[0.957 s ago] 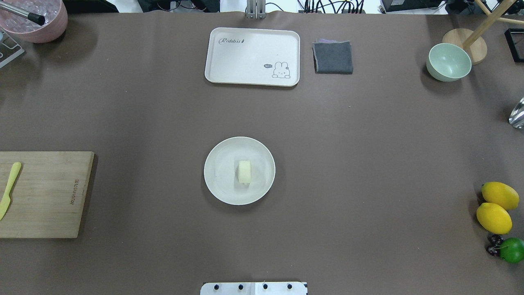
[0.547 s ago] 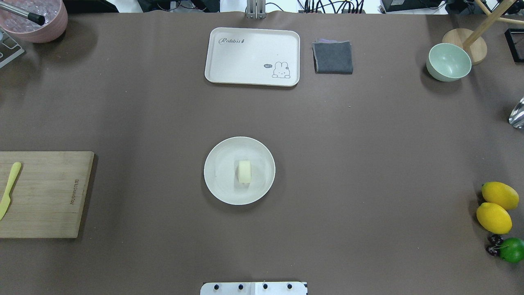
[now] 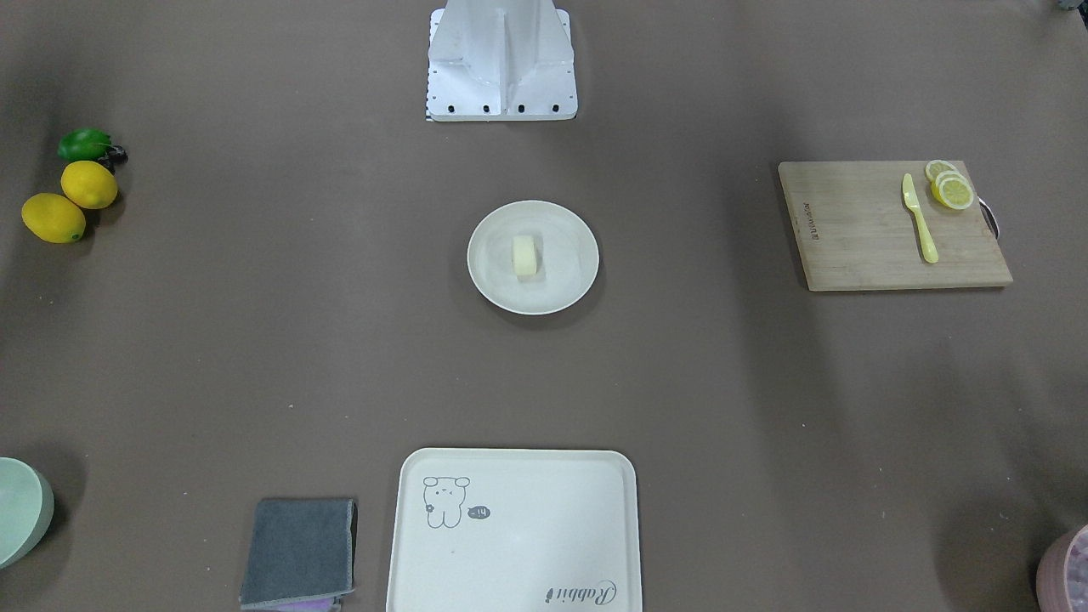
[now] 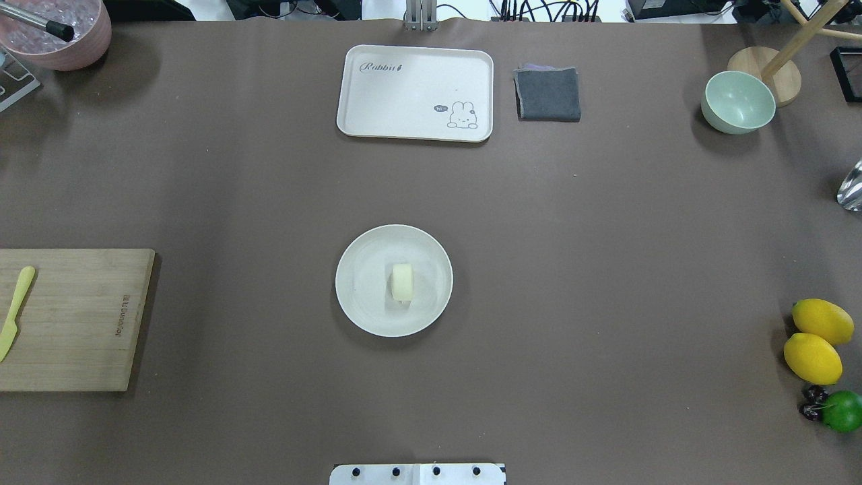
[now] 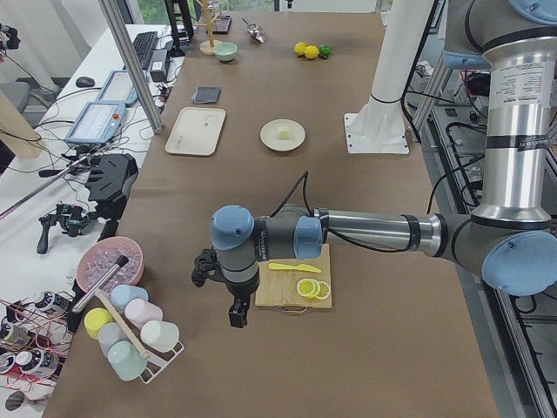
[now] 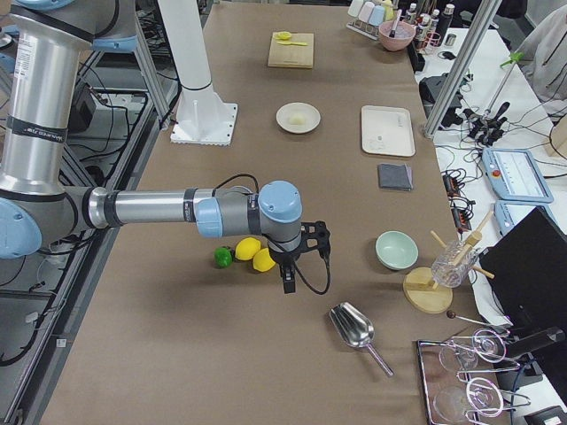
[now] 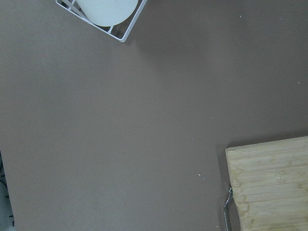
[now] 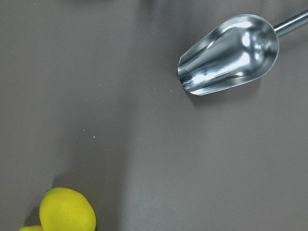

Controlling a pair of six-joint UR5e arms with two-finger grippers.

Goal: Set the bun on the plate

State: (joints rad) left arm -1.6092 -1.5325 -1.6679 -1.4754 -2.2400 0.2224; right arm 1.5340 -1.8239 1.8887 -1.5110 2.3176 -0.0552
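Note:
The pale cream bun (image 4: 403, 281) lies on its side in the middle of the round off-white plate (image 4: 363, 300), at the table's centre. The front-facing view shows the same bun (image 3: 526, 256) on the plate (image 3: 568, 274). Neither gripper is near it. My left gripper (image 5: 237, 313) hangs over the table's left end beside the cutting board, seen only from the side, and I cannot tell whether it is open or shut. My right gripper (image 6: 287, 282) hangs over the right end next to the lemons, and I cannot tell its state either.
A cream tray (image 4: 415, 93) and a grey cloth (image 4: 548, 93) lie at the far edge. A green bowl (image 4: 737, 102) stands far right. Two lemons (image 4: 813, 340) and a lime (image 4: 842, 411) sit at the right edge, with a metal scoop (image 8: 228, 53) nearby. The wooden board (image 4: 74, 320) with a yellow knife (image 4: 15, 311) is at left.

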